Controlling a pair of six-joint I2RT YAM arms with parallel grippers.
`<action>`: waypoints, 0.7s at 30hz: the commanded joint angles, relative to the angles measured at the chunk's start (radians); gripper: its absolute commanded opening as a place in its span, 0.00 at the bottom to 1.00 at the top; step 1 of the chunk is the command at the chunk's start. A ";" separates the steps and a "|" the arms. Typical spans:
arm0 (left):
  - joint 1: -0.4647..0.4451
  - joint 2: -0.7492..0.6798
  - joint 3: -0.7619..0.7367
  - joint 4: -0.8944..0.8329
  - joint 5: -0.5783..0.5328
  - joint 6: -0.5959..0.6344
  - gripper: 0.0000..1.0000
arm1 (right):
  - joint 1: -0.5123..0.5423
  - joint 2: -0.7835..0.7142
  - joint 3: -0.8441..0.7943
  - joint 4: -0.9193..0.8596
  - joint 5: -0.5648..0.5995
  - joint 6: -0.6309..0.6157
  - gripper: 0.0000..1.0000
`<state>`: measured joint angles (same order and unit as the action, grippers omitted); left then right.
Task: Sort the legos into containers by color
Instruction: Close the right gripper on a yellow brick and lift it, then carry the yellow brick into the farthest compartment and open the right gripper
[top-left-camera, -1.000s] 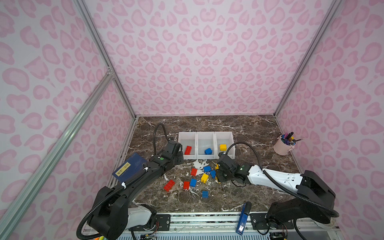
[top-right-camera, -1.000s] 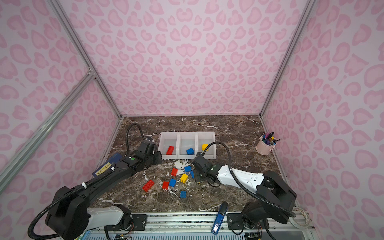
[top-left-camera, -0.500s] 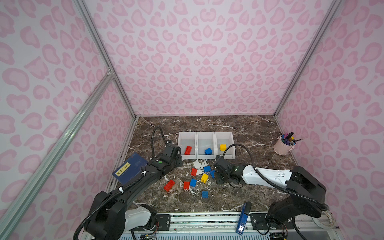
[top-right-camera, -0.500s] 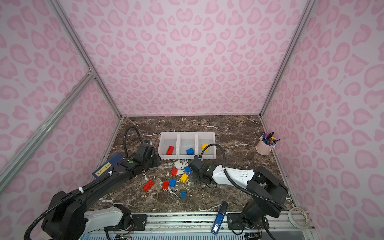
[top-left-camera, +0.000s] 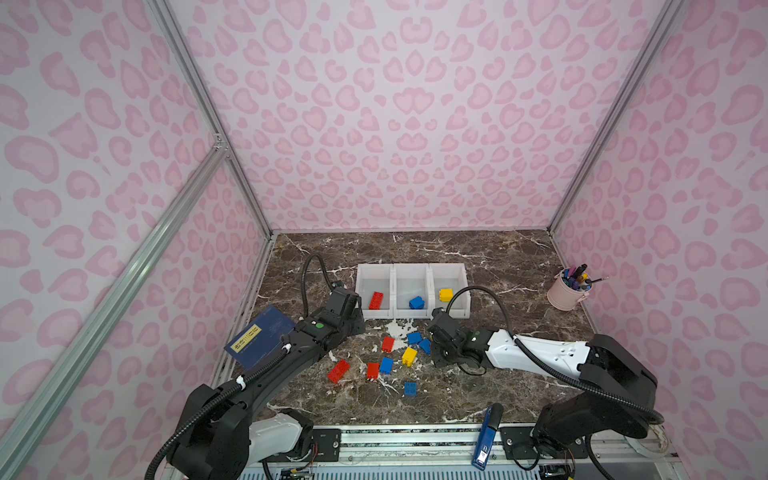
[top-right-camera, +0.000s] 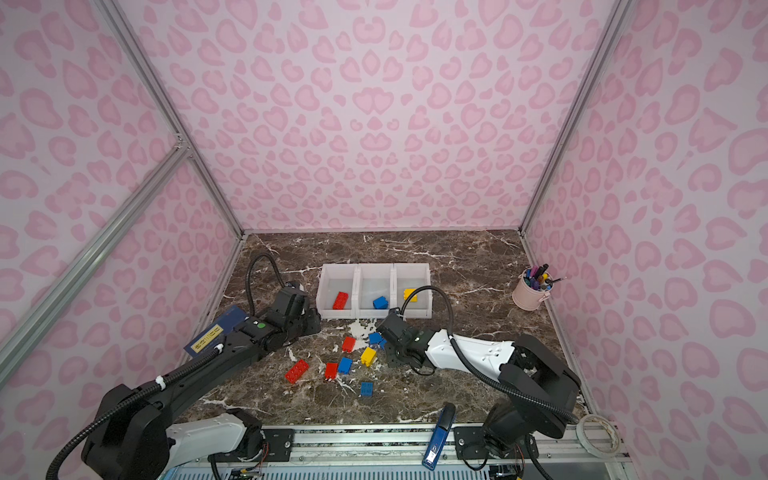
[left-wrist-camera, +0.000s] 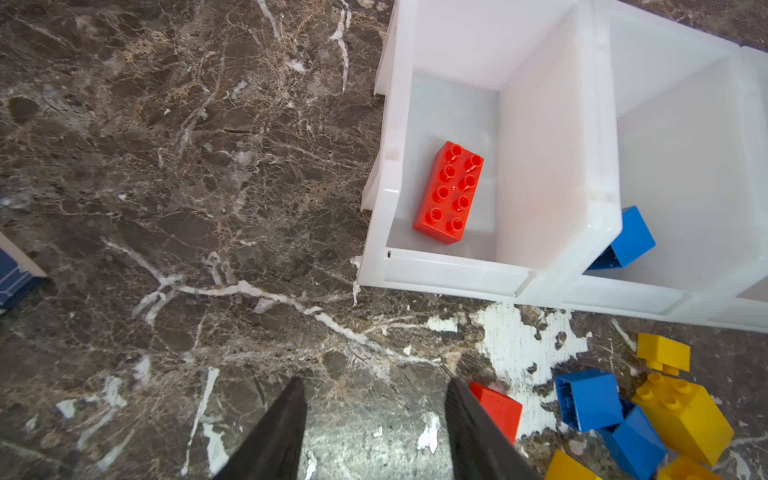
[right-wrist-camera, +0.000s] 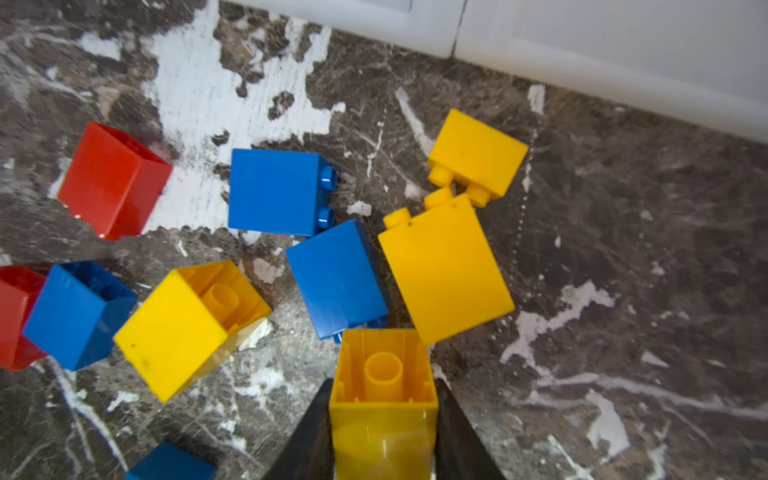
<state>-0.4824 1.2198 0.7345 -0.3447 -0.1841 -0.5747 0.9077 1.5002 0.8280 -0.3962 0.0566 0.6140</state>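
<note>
Right end effector (right-wrist-camera: 383, 384) has closed since a second ago and now clamps a yellow square brick (right-wrist-camera: 384, 415) at the right side of the loose bricks (top-left-camera: 409, 356).

Left end effector (left-wrist-camera: 375, 382) hangs with fingers apart and empty over bare tabletop (left-wrist-camera: 187, 208), near the front left corner of the three joined white bins (top-left-camera: 393, 280). The bins hold a red oblong brick (left-wrist-camera: 449, 193), a blue brick (top-left-camera: 416, 302) that a bin wall half hides in the left wrist view, and a second yellow brick (top-left-camera: 446, 294). In both top views the right wrist hides the clamped brick. Lettering on the dark blue box (top-left-camera: 259, 336) with its yellow label, and on the blue stapler (top-left-camera: 486, 434), is too small to read. Open tabletop lies behind the bins and rightward toward the pen cup (top-left-camera: 565, 293).
</note>
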 joint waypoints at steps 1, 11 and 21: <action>0.001 -0.009 -0.005 -0.001 -0.015 -0.008 0.56 | -0.004 -0.028 0.021 -0.056 0.038 -0.028 0.37; 0.000 -0.024 -0.004 -0.005 -0.018 -0.004 0.57 | -0.177 -0.064 0.177 -0.142 0.078 -0.166 0.36; 0.001 -0.034 -0.009 -0.009 0.000 -0.008 0.56 | -0.370 0.141 0.366 -0.085 0.014 -0.274 0.35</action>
<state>-0.4824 1.1908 0.7300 -0.3462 -0.1883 -0.5751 0.5587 1.5986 1.1641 -0.4965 0.0959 0.3843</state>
